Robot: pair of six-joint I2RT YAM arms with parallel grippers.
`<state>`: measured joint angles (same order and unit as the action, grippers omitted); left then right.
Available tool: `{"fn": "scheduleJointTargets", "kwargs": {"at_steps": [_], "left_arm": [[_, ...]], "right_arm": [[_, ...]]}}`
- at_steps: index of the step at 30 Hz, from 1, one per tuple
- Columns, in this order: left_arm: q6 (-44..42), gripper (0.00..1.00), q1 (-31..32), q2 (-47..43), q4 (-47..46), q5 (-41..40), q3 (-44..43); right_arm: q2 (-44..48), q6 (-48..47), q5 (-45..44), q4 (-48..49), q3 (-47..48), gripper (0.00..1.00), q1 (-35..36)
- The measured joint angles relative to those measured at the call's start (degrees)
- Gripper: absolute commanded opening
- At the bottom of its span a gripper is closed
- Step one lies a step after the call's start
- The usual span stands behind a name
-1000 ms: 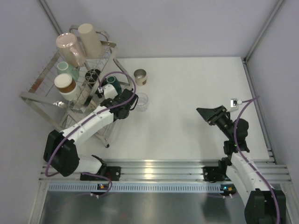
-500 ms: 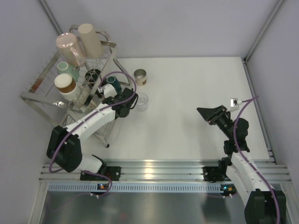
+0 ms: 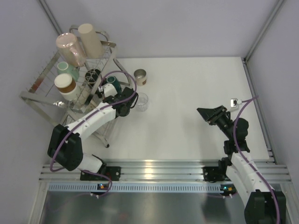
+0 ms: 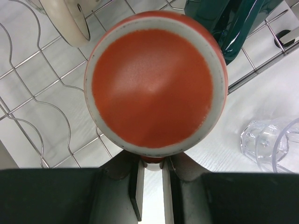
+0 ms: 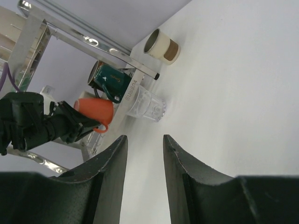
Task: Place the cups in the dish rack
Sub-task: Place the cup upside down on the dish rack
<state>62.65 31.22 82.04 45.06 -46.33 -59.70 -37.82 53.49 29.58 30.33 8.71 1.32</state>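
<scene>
Cups stand in two places: some in the dish rack (image 3: 29,97) at the far left of the table (image 3: 187,93), some still outside it. One orange cup (image 4: 154,84) you hold with your left gripper (image 4: 150,164). Its two fingers are clamped on the cup's handle, and the cup hangs on its side over the wires of the lower tier, with a round orange face and a pale ring turned to the wrist camera. Whether this face is the base or the mouth, you cannot tell. Just beside it, at the right edge of the same tier, lies the dark teal mug (image 4: 233,23). On the upper part of the rack you see a pink cup (image 3: 70,49), a beige cup (image 3: 89,39), a teal cup (image 3: 67,70) and a white cup with brown (image 3: 65,86). On the table, just beside the rack, stands the clear glass (image 3: 141,101), and a little farther back is a cream cup with a brown band (image 5: 162,46). Your right gripper (image 5: 144,140) hovers over the right side of the table, well apart from all cups. Its fingers stand apart and nothing is between them.
</scene>
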Motion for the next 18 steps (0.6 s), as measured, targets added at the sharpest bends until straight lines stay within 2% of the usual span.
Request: {"fn": "scheduleJointTargets", "kwargs": {"at_steps": [18], "left_arm": [[-9.7,0.0,-1.6,0.0,0.0,1.4,0.0]], "right_arm": [[1.5,-1.5,-0.6,-2.9,1.6,0.37,0.0]]}}
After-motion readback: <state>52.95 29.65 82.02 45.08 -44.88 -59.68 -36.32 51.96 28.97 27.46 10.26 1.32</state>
